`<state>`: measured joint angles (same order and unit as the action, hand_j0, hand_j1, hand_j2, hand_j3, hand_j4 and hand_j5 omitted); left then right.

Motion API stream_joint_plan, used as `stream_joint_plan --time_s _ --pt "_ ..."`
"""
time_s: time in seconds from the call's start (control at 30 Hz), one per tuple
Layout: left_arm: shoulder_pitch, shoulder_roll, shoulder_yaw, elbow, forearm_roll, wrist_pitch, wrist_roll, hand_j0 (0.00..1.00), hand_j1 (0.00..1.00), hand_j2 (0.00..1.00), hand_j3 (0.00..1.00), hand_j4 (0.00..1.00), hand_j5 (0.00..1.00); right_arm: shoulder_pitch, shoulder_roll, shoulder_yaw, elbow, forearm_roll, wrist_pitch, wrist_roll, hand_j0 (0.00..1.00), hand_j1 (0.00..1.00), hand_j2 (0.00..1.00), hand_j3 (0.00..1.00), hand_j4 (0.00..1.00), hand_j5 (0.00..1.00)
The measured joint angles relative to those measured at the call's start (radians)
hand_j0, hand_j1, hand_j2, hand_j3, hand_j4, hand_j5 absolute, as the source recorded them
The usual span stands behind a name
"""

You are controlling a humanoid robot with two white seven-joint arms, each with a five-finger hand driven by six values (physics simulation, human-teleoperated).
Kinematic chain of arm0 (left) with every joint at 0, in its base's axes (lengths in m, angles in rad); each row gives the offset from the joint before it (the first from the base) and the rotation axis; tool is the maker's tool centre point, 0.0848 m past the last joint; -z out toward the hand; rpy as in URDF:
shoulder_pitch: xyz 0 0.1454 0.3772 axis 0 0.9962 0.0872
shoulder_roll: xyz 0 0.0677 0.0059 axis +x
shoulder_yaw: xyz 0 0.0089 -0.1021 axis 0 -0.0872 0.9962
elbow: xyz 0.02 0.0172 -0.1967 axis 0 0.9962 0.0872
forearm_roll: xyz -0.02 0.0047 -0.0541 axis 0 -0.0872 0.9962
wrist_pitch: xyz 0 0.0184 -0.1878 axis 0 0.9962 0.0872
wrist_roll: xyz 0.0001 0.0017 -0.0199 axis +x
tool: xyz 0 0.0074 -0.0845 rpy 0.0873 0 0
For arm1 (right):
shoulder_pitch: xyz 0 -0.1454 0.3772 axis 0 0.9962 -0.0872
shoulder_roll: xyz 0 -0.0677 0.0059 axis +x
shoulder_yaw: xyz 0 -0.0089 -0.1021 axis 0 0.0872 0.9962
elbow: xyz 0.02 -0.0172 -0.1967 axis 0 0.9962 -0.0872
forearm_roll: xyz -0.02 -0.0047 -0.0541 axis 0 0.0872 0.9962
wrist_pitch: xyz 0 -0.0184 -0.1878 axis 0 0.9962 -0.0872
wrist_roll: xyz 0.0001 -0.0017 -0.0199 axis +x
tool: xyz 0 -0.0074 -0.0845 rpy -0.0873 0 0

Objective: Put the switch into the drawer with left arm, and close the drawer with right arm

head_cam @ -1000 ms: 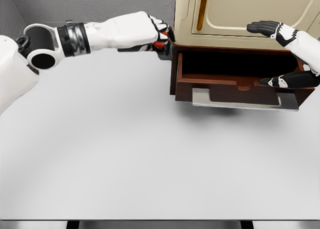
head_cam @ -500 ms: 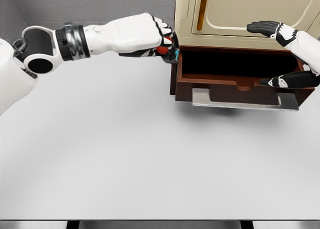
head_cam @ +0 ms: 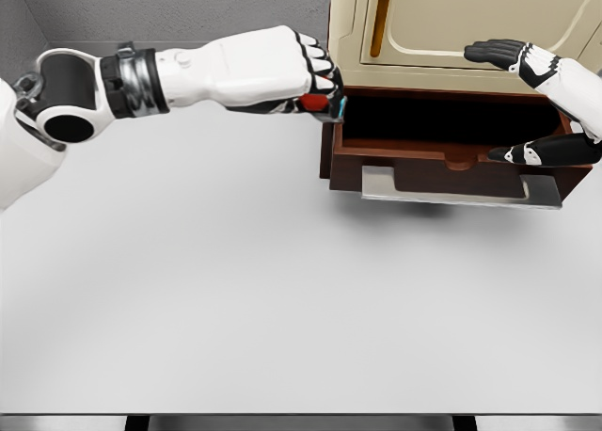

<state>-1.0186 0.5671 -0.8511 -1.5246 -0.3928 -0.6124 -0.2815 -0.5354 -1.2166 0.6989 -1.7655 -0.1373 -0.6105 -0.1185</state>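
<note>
My left hand (head_cam: 315,87) is curled around the switch (head_cam: 320,103), a small console with a red end and a pale blue end peeking out under the fingers. It hovers at the left edge of the open brown drawer (head_cam: 442,153), just above its left wall. The drawer juts from a beige cabinet (head_cam: 451,26) and its dark inside shows nothing I can make out. My right hand (head_cam: 536,106) is spread at the drawer's right side, fingers over the cabinet top and thumb by the drawer front.
A grey metal handle (head_cam: 451,188) runs along the drawer front. The white table (head_cam: 282,290) stretches in front of the cabinet. A grey wall closes the back left.
My left hand has carried the switch to the right and slightly forward, from beside the cabinet's left face to the drawer's left edge. The right hand has not moved.
</note>
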Motion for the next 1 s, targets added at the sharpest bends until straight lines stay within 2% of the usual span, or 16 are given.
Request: stream_joint_plan --time_s 0.43,0.9,0.93,1.0 --pt "-0.026 -0.110 -0.006 0.007 -0.014 0.000 -0.006 0.50 0.50 0.50 0.50 0.50 0.50 0.000 0.010 0.000 0.000 0.000 0.000 0.000 1.00 1.00 1.00 1.00 1.00 1.00" --pt "-0.064 -0.234 -0.012 0.079 -0.032 0.000 -0.033 0.50 0.50 0.50 0.50 0.50 0.50 0.000 0.010 0.000 0.000 0.000 0.000 0.000 1.00 1.00 1.00 1.00 1.00 1.00" --pt "-0.064 -0.238 -0.012 0.081 -0.034 0.000 -0.033 0.59 0.59 0.59 0.59 0.59 0.59 0.000 0.010 -0.001 0.000 0.000 0.000 0.000 1.00 1.00 1.00 1.00 1.00 1.00" --pt "-0.063 -0.242 -0.012 0.090 -0.037 0.000 -0.034 1.00 1.00 1.00 1.00 1.00 1.00 0.000 0.010 -0.001 0.000 0.000 0.000 0.000 1.00 1.00 1.00 1.00 1.00 1.00"
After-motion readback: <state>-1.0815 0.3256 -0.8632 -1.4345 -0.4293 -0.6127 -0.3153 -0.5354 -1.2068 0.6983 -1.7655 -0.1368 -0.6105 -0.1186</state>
